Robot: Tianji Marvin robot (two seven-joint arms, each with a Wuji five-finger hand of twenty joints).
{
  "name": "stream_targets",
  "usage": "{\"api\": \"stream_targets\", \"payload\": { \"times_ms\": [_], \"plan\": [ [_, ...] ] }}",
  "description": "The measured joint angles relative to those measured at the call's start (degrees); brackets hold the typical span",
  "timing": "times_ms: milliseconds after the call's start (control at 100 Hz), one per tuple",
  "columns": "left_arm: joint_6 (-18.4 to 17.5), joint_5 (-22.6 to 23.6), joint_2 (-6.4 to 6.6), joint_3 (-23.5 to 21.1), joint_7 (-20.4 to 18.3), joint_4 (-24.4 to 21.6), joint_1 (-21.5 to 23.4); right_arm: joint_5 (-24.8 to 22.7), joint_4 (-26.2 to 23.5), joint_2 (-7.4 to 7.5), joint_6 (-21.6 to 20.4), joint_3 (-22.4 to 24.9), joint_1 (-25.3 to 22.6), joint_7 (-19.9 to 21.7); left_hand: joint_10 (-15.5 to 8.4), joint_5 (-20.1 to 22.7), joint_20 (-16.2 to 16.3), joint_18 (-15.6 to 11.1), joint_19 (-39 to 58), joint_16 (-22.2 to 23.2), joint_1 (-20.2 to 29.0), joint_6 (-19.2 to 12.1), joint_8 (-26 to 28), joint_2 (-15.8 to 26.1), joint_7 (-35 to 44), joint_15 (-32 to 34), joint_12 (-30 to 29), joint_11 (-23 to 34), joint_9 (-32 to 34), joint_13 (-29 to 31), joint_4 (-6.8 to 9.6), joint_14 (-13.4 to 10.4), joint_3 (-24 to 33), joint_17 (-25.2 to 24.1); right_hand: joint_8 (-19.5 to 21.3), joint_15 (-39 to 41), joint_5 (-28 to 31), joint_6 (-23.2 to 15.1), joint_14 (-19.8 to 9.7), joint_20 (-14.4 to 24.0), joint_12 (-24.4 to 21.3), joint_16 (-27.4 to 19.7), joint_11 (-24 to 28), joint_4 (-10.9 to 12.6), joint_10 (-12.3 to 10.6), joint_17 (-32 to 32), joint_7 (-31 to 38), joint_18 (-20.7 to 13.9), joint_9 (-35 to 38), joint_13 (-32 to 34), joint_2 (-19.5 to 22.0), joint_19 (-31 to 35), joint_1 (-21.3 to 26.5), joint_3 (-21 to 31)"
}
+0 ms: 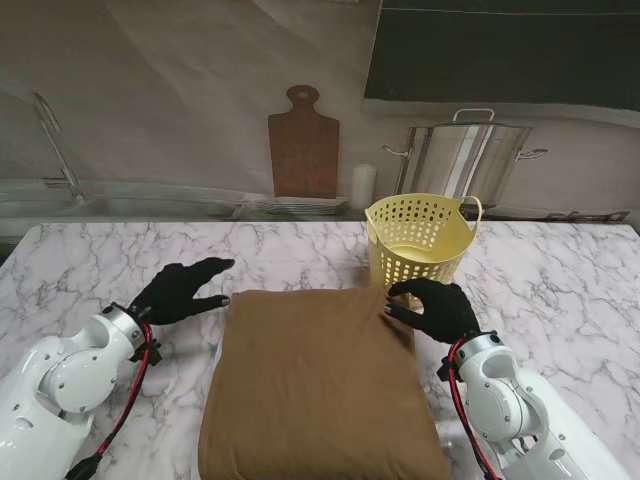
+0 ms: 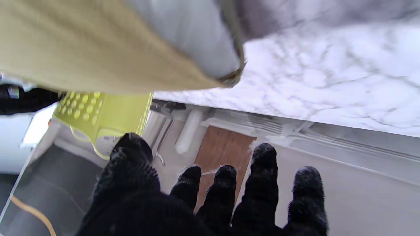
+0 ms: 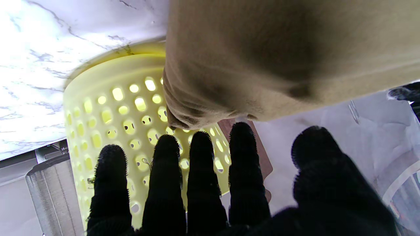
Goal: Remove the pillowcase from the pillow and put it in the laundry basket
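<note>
Marble table [image 1: 90,260] carries brown pillowcase [image 1: 318,385], pillow inside, flat at centre, nearest me. Yellow laundry basket [image 1: 420,240] stands upright just beyond pillowcase's far right corner, nothing visible inside. Steel pot [image 1: 465,160] and wooden cutting board [image 1: 303,145] on counter behind. Left hand [image 1: 180,290] hovers beside pillowcase's far left corner, fingers spread, holding nothing. Right hand [image 1: 432,307] at far right corner, fingers [image 3: 201,170] extended by fabric; contact unclear, no grip visible.
</note>
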Motion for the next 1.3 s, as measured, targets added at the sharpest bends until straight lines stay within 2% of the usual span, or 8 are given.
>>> {"api": "stream_targets", "payload": {
  "times_ms": [100, 280, 590, 720, 790, 920, 1130, 1300],
  "plan": [
    [-1.6, 3.1, 1.0, -1.5, -0.5, -0.1, 1.2, -0.2, 0.0, 0.03, 0.0, -0.3, 0.1, 0.0, 0.0, -3.6, -0.3, 0.0, 0.0, -0.7, -0.1, -1.0, -3.6, -6.2, -1.5, -0.5, -0.9, -0.3, -2.0, -0.3, 0.0, -0.2, -0.2, 0.0, 0.0, 0.0, 0.0, 0.0, 0.0, 0.0, 0.0, 0.0, 0.0, 0.0, 0.0, 0.0, 0.0, 0.0, 0.0, 0.0, 0.0, 0.0, 0.0, 0.0],
    [-1.7, 0.8, 1.9, -3.2, -5.4, -0.1, 2.6, -0.4, -0.1, 0.05, 0.1, -0.6, 0.0, 0.1, -0.3, -5.1, -0.7, 0.0, 0.0, -1.2, -1.4, -1.3, -5.8, -11.3, -1.5, -0.9, -1.0, -0.4, -2.2, -0.7, 0.04, -0.4, 0.6, 0.0, 0.0, 0.0, 0.0, 0.0, 0.0, 0.0, 0.0, 0.0, 0.0, 0.0, 0.0, 0.0, 0.0, -0.1, 0.0, 0.0, 0.0, 0.0, 0.0, 0.0],
    [-0.6, 1.3, 3.25, -3.5, -12.4, 0.3, 3.0, -0.3, -0.2, 0.05, 0.3, -0.9, 0.1, 0.4, -0.3, -4.4, -0.7, 0.0, 0.0, -1.2, -1.4, -1.3, -5.8, -12.4, -0.7, -0.9, -1.0, 0.4, -1.6, -0.4, 0.48, -0.4, 0.6, 0.1, 0.0, 0.0, 0.0, 0.0, 0.0, 0.0, 0.0, 0.0, 0.0, 0.0, 0.0, 0.0, 0.0, -0.1, 0.0, 0.0, 0.0, 0.0, 0.0, 0.0],
    [-0.1, 2.6, 3.84, -2.0, -12.6, 0.8, 2.5, -0.3, -0.2, 0.04, 0.3, -0.9, 0.0, 0.3, -0.3, -3.9, -0.7, 0.0, 0.0, -1.2, -2.4, -1.3, -5.8, -12.4, -0.5, -0.9, -1.0, 0.4, -1.3, -0.6, 0.48, -0.4, 0.9, 0.6, 0.0, 0.0, 0.0, 0.0, 0.0, 0.0, 0.0, 0.0, 0.0, 0.0, 0.0, 0.0, 0.0, -0.1, 0.0, 0.0, 0.0, 0.0, 0.0, 0.0],
    [0.4, 2.1, 3.97, -0.7, -12.3, 1.3, 2.0, -0.3, -0.2, 0.03, 0.3, -0.9, 0.0, 0.3, -0.3, -3.9, -0.7, 0.0, 0.0, -1.2, -5.5, -1.3, -5.8, -11.2, -0.5, -0.9, -1.0, 0.8, -0.8, -0.4, 0.48, -0.4, 1.0, 0.6, 0.0, 0.0, 0.0, 0.0, 0.0, 0.0, 0.0, 0.0, 0.0, 0.0, 0.0, 0.0, 0.0, -0.1, 0.0, 0.0, 0.0, 0.0, 0.0, 0.0],
    [1.7, -3.3, 3.98, 1.6, -12.5, 1.9, 1.5, -0.2, -0.3, 0.03, 0.3, -0.9, 0.0, 0.3, -0.4, -3.9, -0.7, 0.0, 0.0, -1.2, -8.3, -0.9, -5.8, -7.3, -0.5, -0.9, -0.6, 0.8, -0.7, -0.5, 0.48, -0.4, 1.3, 0.6, 0.0, 0.0, -0.1, 0.0, 0.0, 0.0, 0.0, 0.0, 0.0, 0.0, 0.0, 0.0, 0.0, -0.1, 0.0, 0.0, 0.0, 0.0, 0.0, 0.0],
    [1.8, -3.1, 3.71, 2.9, -12.5, 1.7, 1.2, -0.2, -0.3, 0.04, 0.3, -1.0, 0.1, 0.4, -0.4, -3.9, -0.5, 0.0, 0.0, -1.2, -8.5, 0.4, -5.8, -5.4, -0.6, -0.9, -0.3, 0.9, -0.2, -0.5, 0.48, -0.4, 1.5, 0.6, 0.0, 0.0, -0.1, 0.0, 0.0, 0.0, 0.0, 0.0, 0.0, 0.0, 0.0, -0.1, 0.0, -0.1, 0.0, 0.0, 0.0, 0.0, 0.0, 0.0],
    [2.4, -5.5, 3.5, 3.4, -12.1, 1.2, 1.3, -0.1, -0.3, 0.04, 0.3, -1.0, 0.0, 0.4, -0.4, -5.1, -0.2, 0.0, 0.0, -1.2, -8.5, 1.4, -5.8, 0.1, -0.7, -0.9, 0.1, 0.9, -0.2, -0.5, 0.48, -0.4, 1.4, 0.6, 0.0, 0.0, -0.1, 0.0, 0.0, 0.0, 0.0, 0.0, 0.0, 0.0, 0.0, -0.1, 0.0, -0.1, 0.0, 0.0, 0.0, 0.0, 0.0, 0.0]
  ]
}}
